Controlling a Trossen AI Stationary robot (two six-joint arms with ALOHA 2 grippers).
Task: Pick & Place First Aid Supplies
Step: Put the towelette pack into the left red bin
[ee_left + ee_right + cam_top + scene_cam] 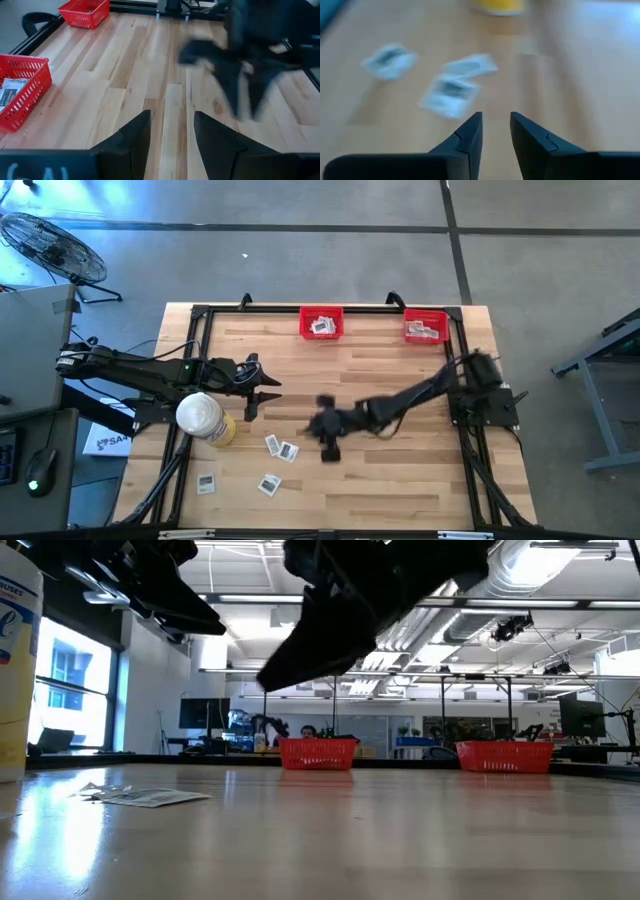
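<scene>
Several small white packets with dark printed centres lie flat on the wooden table: two side by side [280,447], one [268,484] and one [205,483] nearer the near edge. In the right wrist view three packets show [450,94], [470,65], [390,59]. My right gripper [329,446] [496,118] hangs open and empty above the table, just right of the pair, fingers pointing down toward them. My left gripper [268,390] [171,116] is open and empty, held level above the table's left part.
A large white cylinder with a yellow base [205,418] stands under the left arm, left of the packets. Two red bins [321,323] [425,326] sit at the far edge, each with packets inside. A black frame [200,315] rims the table.
</scene>
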